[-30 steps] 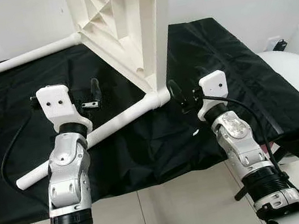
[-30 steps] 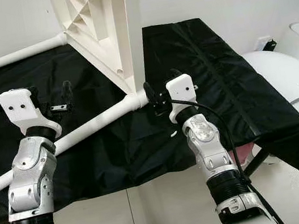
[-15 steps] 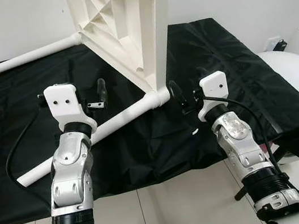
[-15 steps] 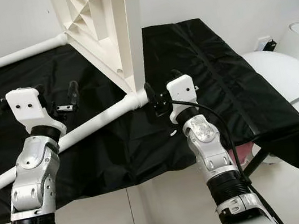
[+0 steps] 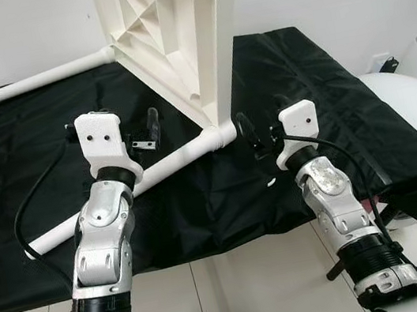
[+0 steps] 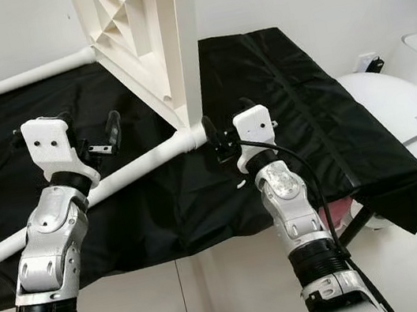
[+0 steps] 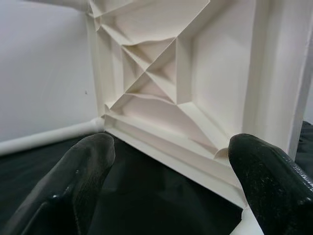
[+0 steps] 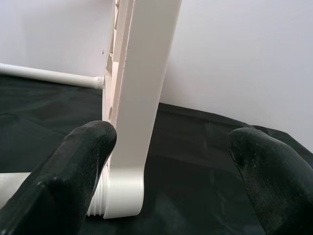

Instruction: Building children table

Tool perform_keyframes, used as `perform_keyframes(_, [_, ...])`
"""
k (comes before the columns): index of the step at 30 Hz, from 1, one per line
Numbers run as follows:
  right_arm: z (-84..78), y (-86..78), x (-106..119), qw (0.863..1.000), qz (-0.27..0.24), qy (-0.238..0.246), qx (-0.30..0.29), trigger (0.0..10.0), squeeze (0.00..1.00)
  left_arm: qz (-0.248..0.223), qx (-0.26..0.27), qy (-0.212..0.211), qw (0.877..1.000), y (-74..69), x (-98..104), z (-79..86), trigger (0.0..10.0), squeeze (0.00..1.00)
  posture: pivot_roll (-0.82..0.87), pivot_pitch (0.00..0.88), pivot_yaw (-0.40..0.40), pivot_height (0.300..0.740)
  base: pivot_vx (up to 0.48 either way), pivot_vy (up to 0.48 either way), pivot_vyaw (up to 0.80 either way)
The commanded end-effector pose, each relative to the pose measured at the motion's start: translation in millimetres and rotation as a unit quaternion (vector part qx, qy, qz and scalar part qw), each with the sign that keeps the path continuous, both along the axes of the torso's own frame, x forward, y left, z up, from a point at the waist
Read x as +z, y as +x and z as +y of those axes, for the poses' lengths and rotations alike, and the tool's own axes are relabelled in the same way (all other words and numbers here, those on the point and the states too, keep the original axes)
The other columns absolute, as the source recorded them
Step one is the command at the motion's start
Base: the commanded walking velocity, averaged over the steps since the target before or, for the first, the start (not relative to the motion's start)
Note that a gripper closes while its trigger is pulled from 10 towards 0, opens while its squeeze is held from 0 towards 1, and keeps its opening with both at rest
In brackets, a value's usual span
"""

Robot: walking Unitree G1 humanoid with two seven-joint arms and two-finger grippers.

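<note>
Left gripper (image 5: 142, 139) at left centre, fingers spread, empty, poised just above near leg (image 5: 119, 195). Leg's long axis runs from lower left up to corner socket at frame centre. Tabletop (image 5: 172, 34) on edge, top centre, ribbed underside facing left. Far leg (image 5: 35, 79) upper left. Right gripper (image 5: 261, 127) right of centre, fingers spread, empty, just beside socket corner, nearer joint. Black cloth (image 5: 325, 88) beneath; white appliance (image 5: 416, 105) far right, clear of reach.

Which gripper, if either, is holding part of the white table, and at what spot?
Neither. The left gripper is open above the lower leg; the right gripper is open beside the tabletop corner.
</note>
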State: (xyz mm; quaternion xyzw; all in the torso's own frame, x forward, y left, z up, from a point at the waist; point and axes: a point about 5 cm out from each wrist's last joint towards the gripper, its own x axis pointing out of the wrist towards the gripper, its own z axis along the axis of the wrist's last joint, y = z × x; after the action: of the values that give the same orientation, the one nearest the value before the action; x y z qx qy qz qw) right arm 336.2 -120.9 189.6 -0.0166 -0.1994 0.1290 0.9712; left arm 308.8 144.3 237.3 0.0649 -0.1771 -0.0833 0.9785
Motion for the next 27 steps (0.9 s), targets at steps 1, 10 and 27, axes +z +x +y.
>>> perform_keyframes(1, [-1.6, -0.5, 1.6, 1.0, -0.004, 0.004, -0.006, 10.0, 0.0, 0.006, -0.041, 0.027, 0.999, -2.7, -0.2, -5.3, 10.0, 0.0, -0.02, 0.064, -0.034, 0.74, 0.0, 0.0, 0.0])
perform_keyframes(10, [-0.4, -0.6, 0.2, 1.0, 0.001, 0.007, -0.006, 10.0, 0.0, -0.018, -0.083, 0.137, 0.987, -14.8, 28.9, -7.1, 10.0, 0.0, 0.01, 0.1, -0.031, 0.74, 0.0, 0.0, 0.0])
perform_keyframes(27, [-2.9, 1.5, 2.0, 1.0, 0.0, 0.013, -0.016, 10.0, 0.0, -0.028, -0.078, 0.233, 0.969, -24.4, 49.7, 6.4, 10.0, 0.0, 0.02, 0.125, -0.007, 0.74, 0.0, 0.0, 0.0])
